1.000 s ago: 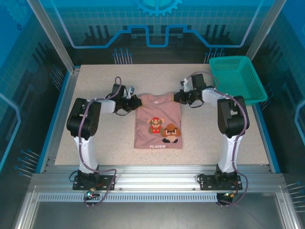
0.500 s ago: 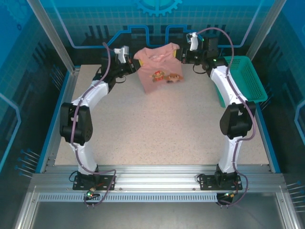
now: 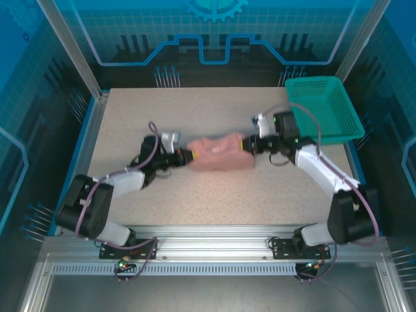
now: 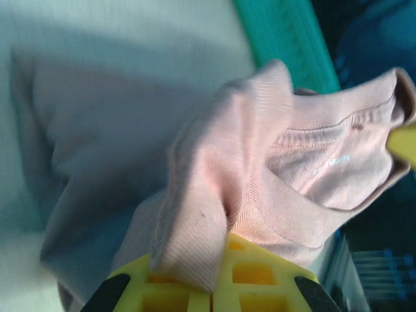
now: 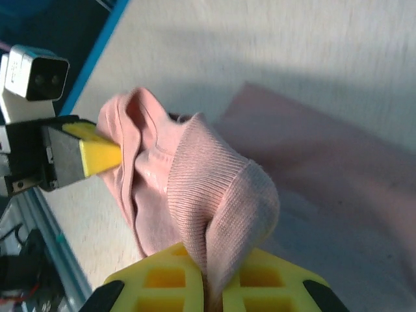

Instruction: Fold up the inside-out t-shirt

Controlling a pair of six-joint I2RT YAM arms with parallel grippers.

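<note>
- While both arms are raised over the speckled beige table [image 3: 195, 208], the dusty salmon-pink cloth t-shirt [image 3: 221, 153] runs between them as a bunched, horizontal band near the table's middle.
- The left gripper [image 3: 184, 156] is clenched on the band's left end. In the left wrist view, its yellow plastic fingers [image 4: 260, 276] pinch a ribbed fold of the pink cloth [image 4: 260, 182] between them.
- The right gripper [image 3: 247, 145] is clamped on the opposite end. In the right wrist view, its yellow fingers [image 5: 162, 279] nip a rounded ribbed fold [image 5: 208, 195].
- From the right wrist, part of the shirt hangs in the air beyond the pinched fold. The left gripper's yellow fingertip [image 5: 97, 156] shows at the far end of the bunch.
- A teal plastic mesh basket [image 3: 325, 107] sits at the table's far right corner, apart from the shirt and just beyond the right arm's wrist.
- The band's middle hangs above the surface.
</note>
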